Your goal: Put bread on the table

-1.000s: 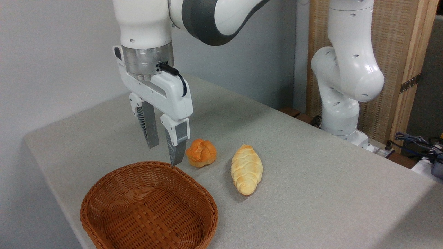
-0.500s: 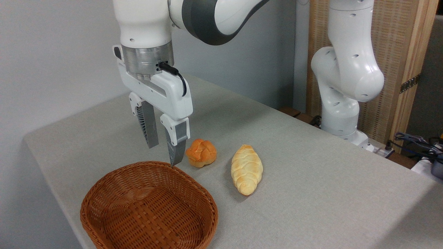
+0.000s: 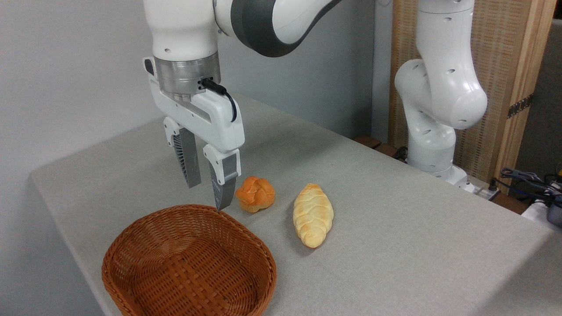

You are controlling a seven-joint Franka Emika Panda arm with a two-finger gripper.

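Here the worktop [image 3: 395, 228] fills most of the view, a broad flat surface under light grey-beige cloth, its near left corner cut off by the bottom of the picture. Behind its far right edge stands the white arm [image 3: 439, 87], which reaches up out of view and comes back down over the left half of the worktop. Near the front left edge sits a brown wicker basket [image 3: 131, 245], with nothing showing inside it.

A pale yellow braided loaf [image 3: 313, 215] lies on the cloth toward the middle, end-on to the front edge, just right of the bread and apart from it.

The tool [image 3: 209, 197] hangs fingers-down above the far rim of the basket. Its two grey fingers stand apart with a plain gap between them, gripping nothing; the nearer fingertip appears just over the basket's rim, though whether it touches cannot be told.

The bread [image 3: 255, 193] is a small round bun, orange-brown, with a knotted top split into segments and paler creases between them. It rests on the bare cloth just beyond the basket's far right rim, between the basket and the loaf. Against the tool it lies just to the right of the nearer finger, outside the gap and below the tool's white body; the finger's edge looks very close to the bun's left side, and contact cannot be judged from this angle.
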